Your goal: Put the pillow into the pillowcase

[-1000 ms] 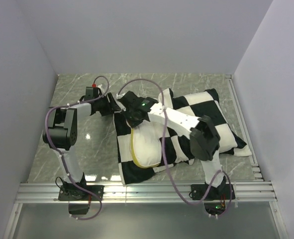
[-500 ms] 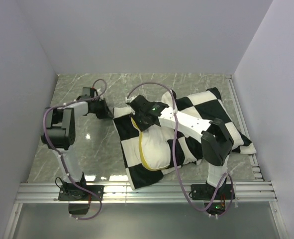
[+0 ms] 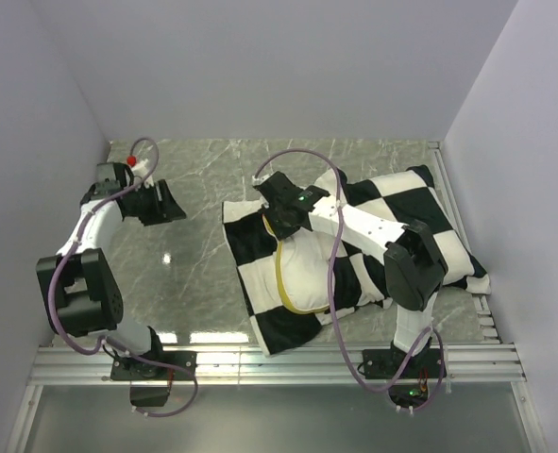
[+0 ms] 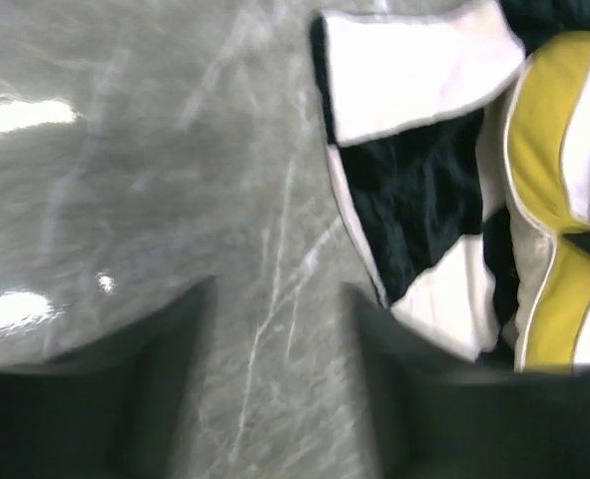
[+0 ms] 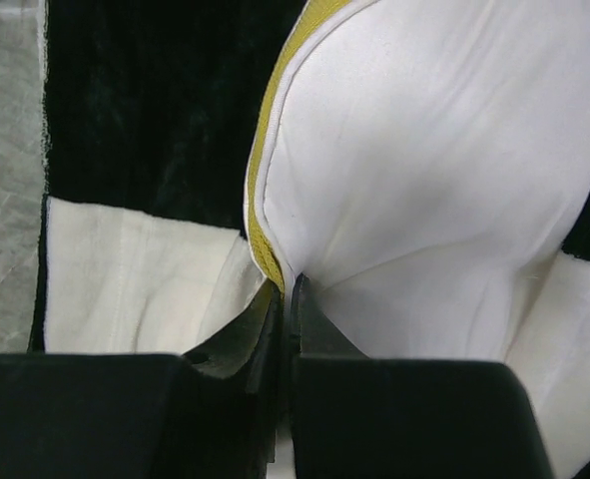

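Note:
The black-and-white checkered pillowcase [image 3: 392, 217] lies across the table's middle and right. The cream pillow [image 3: 307, 274] with its yellow band [image 3: 280, 278] lies on the pillowcase's left part, mostly uncovered. My right gripper [image 3: 280, 225] is shut on the pillow's yellow-edged corner [image 5: 275, 269] at the far end. My left gripper [image 3: 170, 203] is open and empty over bare marble, well left of the pillowcase. In the left wrist view the pillowcase corner [image 4: 414, 120] and the yellow band [image 4: 549, 150] show at the right.
The grey marble table [image 3: 184, 274] has white walls on three sides. A slotted metal rail [image 3: 279, 363] runs along the near edge, and another rail [image 3: 453, 217] along the right side, near the pillowcase's right end.
My left gripper let go and swung back to the left, away from the pillowcase. My right gripper dragged the pillow and pillowcase a little to the right.

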Available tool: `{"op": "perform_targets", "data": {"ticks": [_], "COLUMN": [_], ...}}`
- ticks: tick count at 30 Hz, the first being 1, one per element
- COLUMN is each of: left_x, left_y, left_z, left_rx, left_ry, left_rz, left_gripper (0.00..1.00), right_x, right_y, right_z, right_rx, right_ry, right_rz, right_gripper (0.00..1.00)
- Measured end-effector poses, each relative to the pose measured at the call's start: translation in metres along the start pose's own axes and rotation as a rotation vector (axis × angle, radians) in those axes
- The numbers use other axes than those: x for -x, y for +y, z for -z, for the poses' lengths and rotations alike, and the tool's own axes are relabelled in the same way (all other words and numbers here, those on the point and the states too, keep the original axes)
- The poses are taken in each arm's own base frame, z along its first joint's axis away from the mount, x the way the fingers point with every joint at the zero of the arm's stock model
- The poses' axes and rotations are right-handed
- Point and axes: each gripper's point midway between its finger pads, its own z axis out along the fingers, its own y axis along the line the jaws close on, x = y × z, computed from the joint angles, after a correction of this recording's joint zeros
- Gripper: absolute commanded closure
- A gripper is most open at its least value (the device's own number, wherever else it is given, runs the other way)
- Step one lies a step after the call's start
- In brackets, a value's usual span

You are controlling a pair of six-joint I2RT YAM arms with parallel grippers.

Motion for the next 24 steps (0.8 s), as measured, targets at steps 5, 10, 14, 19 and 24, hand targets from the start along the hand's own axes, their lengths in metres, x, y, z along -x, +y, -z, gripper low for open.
{"op": "perform_targets", "data": {"ticks": [5,10,14,19,24], "left_x": [-0.033,-0.027,-0.016,-0.01,0.006], "left_y": [-0.015,-0.028,-0.038,-0.064,-0.083], "left_z": [-0.027,-0.075,-0.123,-0.153,-0.178], "left_rx": [-0.154,-0.256,-0.296,-0.415,-0.63], "left_ry": [0.037,0.085,0.121,0.147,0.206], "left_rz": [0.052,0.049,-0.012,-0.132,-0.271], "left_gripper": [0.01,0.01,0.01,0.01,0.01], "right_x": [0.002,0.002,-0.007,-0.023,-0.025], "right_y": [0.006,0.01,0.016,0.024,0.028], "right_z": [0.004,0.014,0.023,0.032,0.05], "right_rx": [0.049,0.088,0.141,0.207,0.256], "right_ry": [0.005,0.001,0.004,0.023,-0.001], "right_rz": [-0.007,-0.009,-0.001,0.015,0.033], "right_gripper": [1.0,1.0,1.0,1.0,1.0]}}
